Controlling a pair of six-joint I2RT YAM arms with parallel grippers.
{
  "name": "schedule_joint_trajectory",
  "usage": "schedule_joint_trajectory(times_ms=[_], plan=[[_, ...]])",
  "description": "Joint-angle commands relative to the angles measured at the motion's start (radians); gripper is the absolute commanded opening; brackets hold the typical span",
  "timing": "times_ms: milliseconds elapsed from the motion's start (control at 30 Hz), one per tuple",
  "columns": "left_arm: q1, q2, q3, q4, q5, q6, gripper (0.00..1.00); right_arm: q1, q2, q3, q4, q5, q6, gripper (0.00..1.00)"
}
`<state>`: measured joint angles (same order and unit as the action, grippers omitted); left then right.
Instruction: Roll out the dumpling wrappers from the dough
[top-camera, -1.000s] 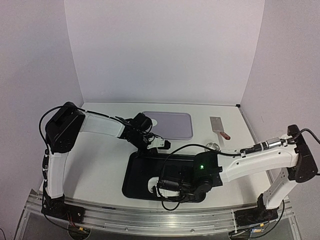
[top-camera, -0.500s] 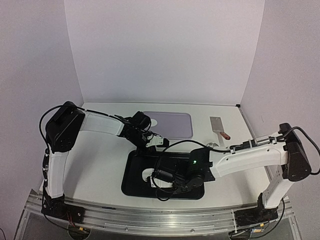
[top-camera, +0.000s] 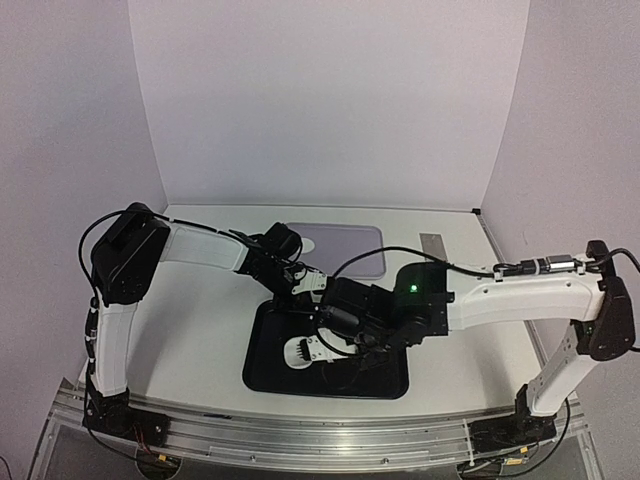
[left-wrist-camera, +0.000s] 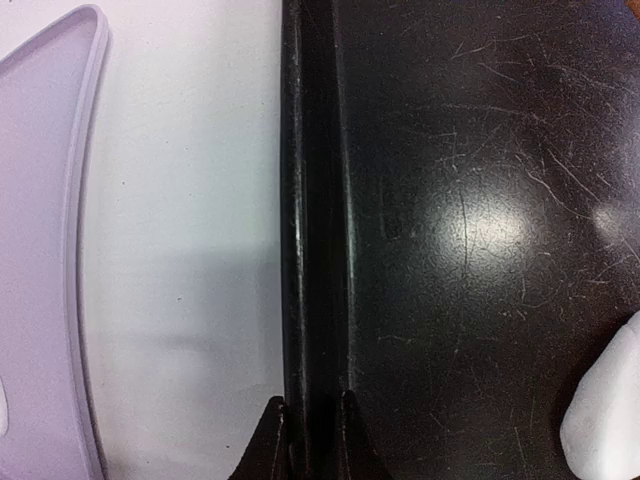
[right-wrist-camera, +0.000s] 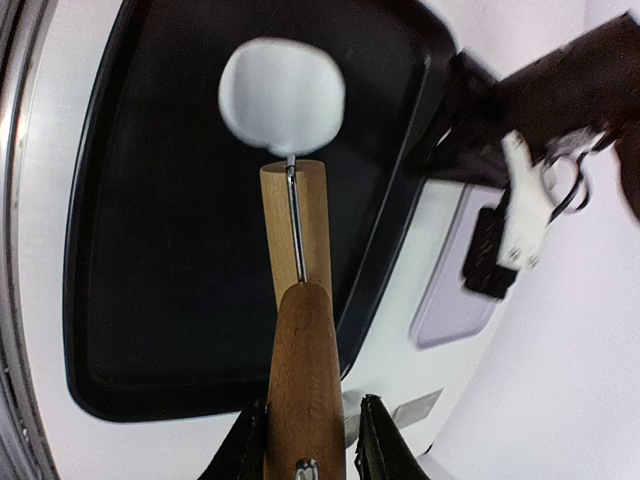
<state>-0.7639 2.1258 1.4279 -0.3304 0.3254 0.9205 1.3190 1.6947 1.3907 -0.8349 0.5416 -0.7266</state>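
Right wrist view: the right fingers (right-wrist-camera: 381, 445) were closed narrowly on the wooden handle of the rolling pin (right-wrist-camera: 297, 300). Its roller was held in the air, clear of the dough piece (right-wrist-camera: 282, 95), a thick white rounded lump lying toward one end of the black tray (right-wrist-camera: 150, 300) and not yet flattened to a thin wrapper. Left wrist view: the left fingers (left-wrist-camera: 268, 455) were pinched nearly shut across the tray's raised rim, one tip on each side. The lavender board (left-wrist-camera: 50, 250) lay on the table (left-wrist-camera: 190, 250) near the tray. Judgement: the step ahead was an early pass of the pin over the lump. To do it well, the roller should probably come down flat on the middle of the dough, press evenly and travel outward in short strokes. Turning the lump between passes should make it spread round rather than oblong. The rim hold should stop the tray sliding under the push. Risk: dough sticking to the roller and lifting. Writing: no brand, label or legible text was found in any view.
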Motion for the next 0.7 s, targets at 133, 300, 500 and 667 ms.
schedule_joint_trajectory(times_ms=[133, 300, 500, 667], plan=[[-0.001, 0.032, 0.017, 0.017, -0.114, 0.041, 0.00, -0.002, 0.191, 0.152, 0.246, -0.186, -0.189, 0.00], [0.000, 0.025, 0.013, 0.014, -0.115, 0.046, 0.00, -0.016, 0.229, 0.054, 0.262, -0.205, -0.213, 0.00], [0.007, 0.029, 0.015, 0.014, -0.107, 0.048, 0.00, -0.006, 0.146, -0.114, 0.248, -0.225, -0.137, 0.00], [0.010, 0.027, 0.016, 0.015, -0.106, 0.049, 0.00, 0.020, 0.121, -0.149, 0.195, -0.209, -0.147, 0.00]])
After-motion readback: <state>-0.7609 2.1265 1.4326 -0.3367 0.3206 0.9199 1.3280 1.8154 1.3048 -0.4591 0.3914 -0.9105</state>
